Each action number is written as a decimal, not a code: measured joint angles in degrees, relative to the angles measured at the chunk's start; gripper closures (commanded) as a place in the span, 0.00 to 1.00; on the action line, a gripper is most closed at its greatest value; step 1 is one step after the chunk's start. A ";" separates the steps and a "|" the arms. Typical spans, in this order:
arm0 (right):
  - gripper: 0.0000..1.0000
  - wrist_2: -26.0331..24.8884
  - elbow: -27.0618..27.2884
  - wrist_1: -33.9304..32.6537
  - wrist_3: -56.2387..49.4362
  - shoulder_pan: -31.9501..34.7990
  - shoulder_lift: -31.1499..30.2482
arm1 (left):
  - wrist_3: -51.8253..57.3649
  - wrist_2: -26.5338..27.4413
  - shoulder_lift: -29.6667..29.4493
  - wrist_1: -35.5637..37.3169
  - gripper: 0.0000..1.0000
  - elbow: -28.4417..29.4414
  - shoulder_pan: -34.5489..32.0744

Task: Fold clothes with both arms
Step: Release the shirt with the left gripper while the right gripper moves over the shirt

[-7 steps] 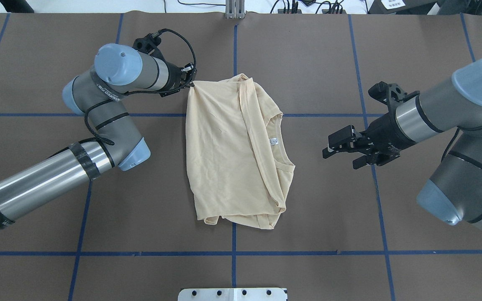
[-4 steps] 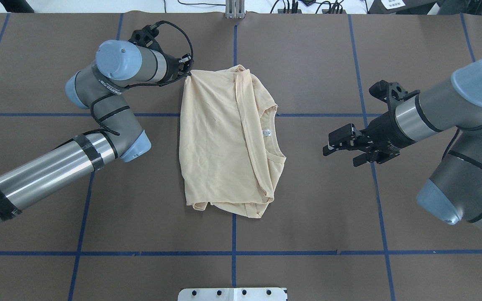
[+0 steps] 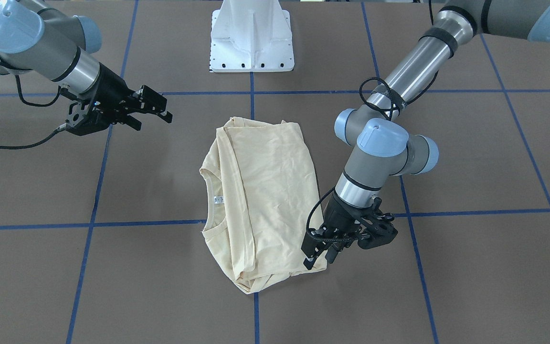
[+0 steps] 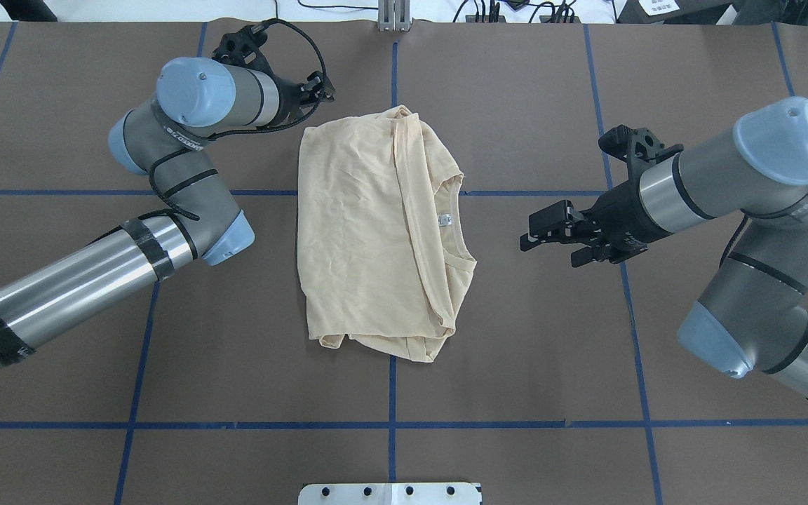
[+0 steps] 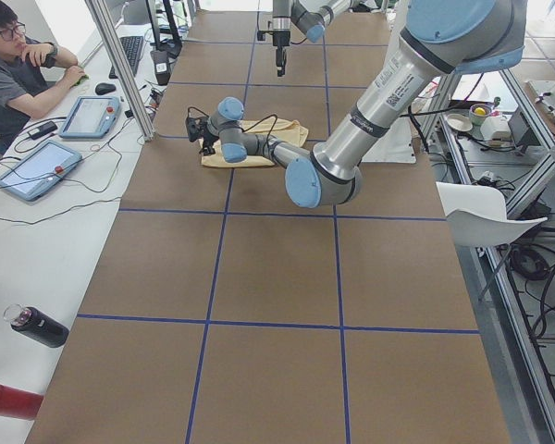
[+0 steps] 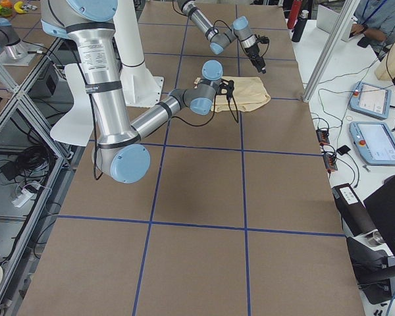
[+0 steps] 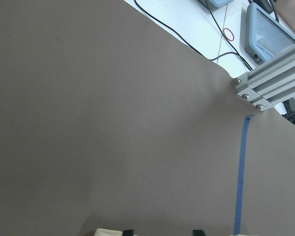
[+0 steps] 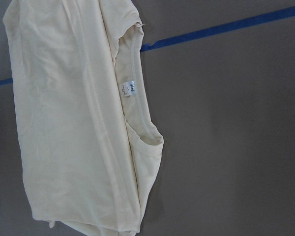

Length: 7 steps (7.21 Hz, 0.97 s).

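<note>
Base (image 4: 390, 493) of the robot, white, sits at the near table (image 4: 551, 351) edge. Past it the shirt (image 4: 362, 231) lies flat at the table's middle, folded lengthwise into a long panel, over the crossing of the blue tape lines (image 4: 391, 400). One short end is nearest the base. The collar (image 4: 461, 242) opens toward the right arm's side, with the white label (image 8: 129, 89) showing inside it. No print shows on the upper face.

The right gripper (image 4: 548, 252) hovers beside the collar, well apart from the cloth. Its fingers are spread and hold nothing. Its wrist view looks down on the collar and label.

Farther on, the left gripper (image 3: 319, 258) points down at the shirt's far corner on the left arm's side. Its fingertips (image 7: 129, 232) stand apart with nothing between them, and a sliver of cream cloth shows just beside one. I cannot tell whether they touch the cloth.

Beyond the far table edge stand an aluminium post (image 7: 270, 83) and cables on a white bench. A person (image 5: 18, 74) sits there by two tablets.
</note>
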 measured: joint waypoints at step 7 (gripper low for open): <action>0.01 -33.92 -0.78 -29.55 -15.58 -19.03 15.23 | 1.49 -10.07 26.48 1.59 0.00 -32.21 -0.57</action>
